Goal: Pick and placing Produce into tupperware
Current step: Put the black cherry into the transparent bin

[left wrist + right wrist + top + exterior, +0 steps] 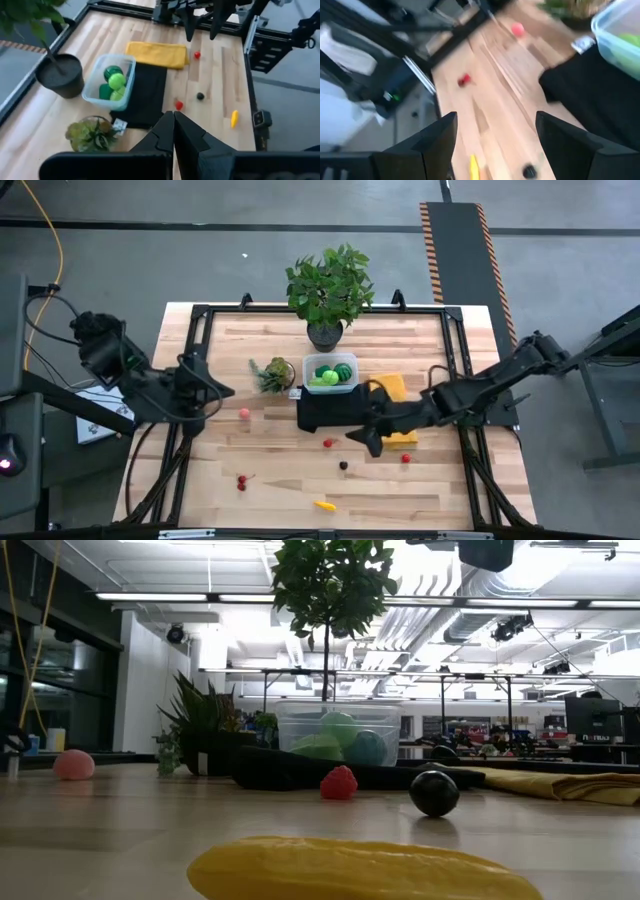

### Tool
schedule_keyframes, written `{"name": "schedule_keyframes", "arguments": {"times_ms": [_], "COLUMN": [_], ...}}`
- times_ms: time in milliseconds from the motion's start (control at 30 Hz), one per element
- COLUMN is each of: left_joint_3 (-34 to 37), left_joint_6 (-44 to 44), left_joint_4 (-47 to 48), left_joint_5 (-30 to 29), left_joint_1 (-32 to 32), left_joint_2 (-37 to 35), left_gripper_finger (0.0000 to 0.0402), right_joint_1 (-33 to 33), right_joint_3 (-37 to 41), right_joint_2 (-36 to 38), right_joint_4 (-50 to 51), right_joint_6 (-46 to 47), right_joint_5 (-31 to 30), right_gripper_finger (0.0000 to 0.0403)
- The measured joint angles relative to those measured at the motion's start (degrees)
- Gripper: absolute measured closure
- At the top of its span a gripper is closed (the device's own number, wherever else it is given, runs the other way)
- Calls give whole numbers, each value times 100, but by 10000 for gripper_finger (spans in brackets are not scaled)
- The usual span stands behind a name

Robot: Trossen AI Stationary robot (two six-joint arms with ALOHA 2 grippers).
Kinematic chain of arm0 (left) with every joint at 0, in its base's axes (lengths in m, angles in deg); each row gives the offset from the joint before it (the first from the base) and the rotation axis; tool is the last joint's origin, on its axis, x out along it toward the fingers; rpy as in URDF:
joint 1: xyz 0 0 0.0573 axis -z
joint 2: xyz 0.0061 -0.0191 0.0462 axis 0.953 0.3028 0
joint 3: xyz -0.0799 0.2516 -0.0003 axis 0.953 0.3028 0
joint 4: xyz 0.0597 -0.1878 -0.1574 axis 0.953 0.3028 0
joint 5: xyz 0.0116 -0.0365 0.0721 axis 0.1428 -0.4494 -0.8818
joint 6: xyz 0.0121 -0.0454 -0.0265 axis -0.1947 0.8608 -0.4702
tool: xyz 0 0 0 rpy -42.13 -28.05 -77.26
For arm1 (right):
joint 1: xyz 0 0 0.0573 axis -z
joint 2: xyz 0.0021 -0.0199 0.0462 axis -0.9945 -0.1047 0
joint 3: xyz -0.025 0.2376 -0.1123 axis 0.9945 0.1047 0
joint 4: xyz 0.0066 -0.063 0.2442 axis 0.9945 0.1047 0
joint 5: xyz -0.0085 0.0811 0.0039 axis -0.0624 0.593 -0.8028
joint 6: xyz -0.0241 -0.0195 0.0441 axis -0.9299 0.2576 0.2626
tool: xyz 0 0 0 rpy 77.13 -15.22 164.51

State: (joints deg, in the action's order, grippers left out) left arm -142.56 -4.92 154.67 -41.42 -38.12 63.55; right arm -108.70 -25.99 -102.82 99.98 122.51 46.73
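The clear tupperware (331,372) stands mid-table on the far edge of a black cloth (325,412) and holds dark and light green produce (114,81). Loose produce lies on the wood: a pink ball (244,413), a red berry (328,443), a dark ball (343,465), a second red piece (406,458), cherries (241,480) and a yellow piece (324,504). My left gripper (227,392) is shut and empty, raised left of the pink ball. My right gripper (366,440) hovers open over the cloth's near right corner, with nothing between its fingers.
A big leafy potted plant (328,290) stands at the far edge. A small spiky plant (273,373) sits left of the tupperware. A yellow cloth (392,388) lies to the tupperware's right. Black frame rails (455,340) border the table. Bare wood lies at the near left.
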Motion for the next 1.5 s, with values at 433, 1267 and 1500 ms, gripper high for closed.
{"name": "schedule_keyframes", "arguments": {"times_ms": [433,1267,1500], "left_joint_3": [2535,3524,3523], "left_joint_6": [743,891,907], "left_joint_4": [-1935,-2764,-2766], "left_joint_5": [194,569,562], "left_joint_1": [562,552,552], "left_joint_2": [-1225,-1304,-1304], "left_gripper_finger": [400,396,396], "right_joint_1": [-2,-91,-215], "right_joint_3": [-1914,-4580,-4020], "right_joint_2": [-1311,-3982,-4030], "right_joint_4": [2226,5355,4883], "right_joint_6": [276,2526,2783], "right_joint_5": [383,1299,1466], "right_gripper_finger": [142,142,142]}}
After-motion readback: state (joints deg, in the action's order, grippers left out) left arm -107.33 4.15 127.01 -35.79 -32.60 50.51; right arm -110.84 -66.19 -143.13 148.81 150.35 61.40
